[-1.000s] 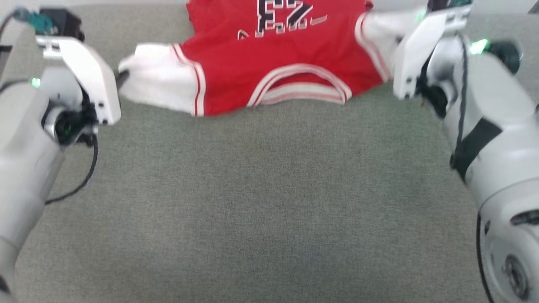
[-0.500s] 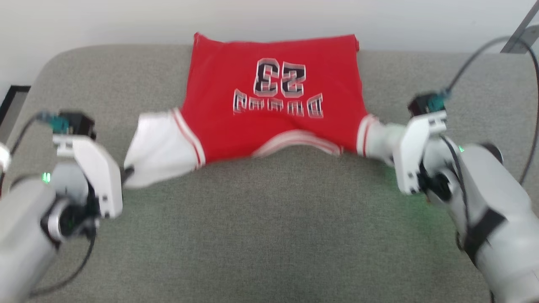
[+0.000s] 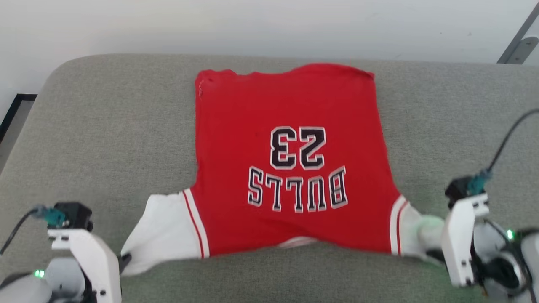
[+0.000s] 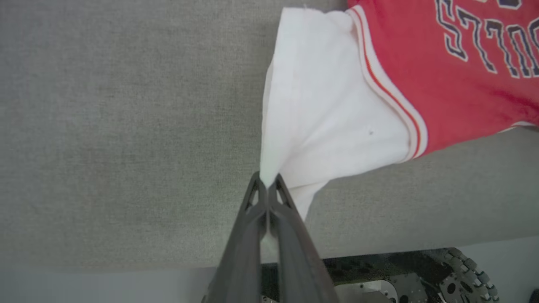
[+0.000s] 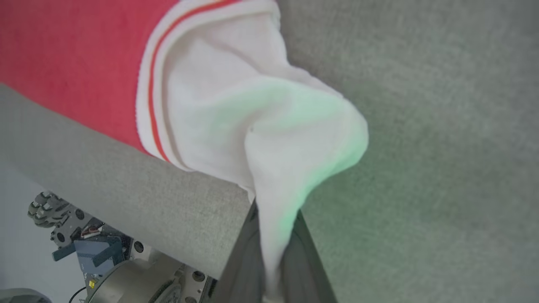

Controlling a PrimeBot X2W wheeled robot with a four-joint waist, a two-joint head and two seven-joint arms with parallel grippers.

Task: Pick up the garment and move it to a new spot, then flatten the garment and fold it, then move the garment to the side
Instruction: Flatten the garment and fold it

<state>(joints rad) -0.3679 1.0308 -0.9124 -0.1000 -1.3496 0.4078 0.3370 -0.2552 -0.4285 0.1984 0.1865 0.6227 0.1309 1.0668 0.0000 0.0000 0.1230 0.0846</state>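
The garment, a red jersey with white sleeves and upside-down "BULLS 23" lettering, lies spread on the grey cushion. Its hem points to the far side and its collar sits at the near edge. My left gripper is shut on the tip of the left white sleeve. In the left wrist view the left gripper pinches that corner of the garment. My right gripper is shut on the right sleeve. In the right wrist view the garment bunches into white cloth running down between the right gripper fingers.
A white wall runs behind the cushion. A black frame stands at the far left and a metal bar at the top right. Below the cushion's near edge the robot base shows. Bare cushion lies on both sides of the garment.
Both grippers have moved toward the near edge, so they now sit at the bottom of the head view. The garment has been drawn toward the near edge and lies flatter. Both grips have held.
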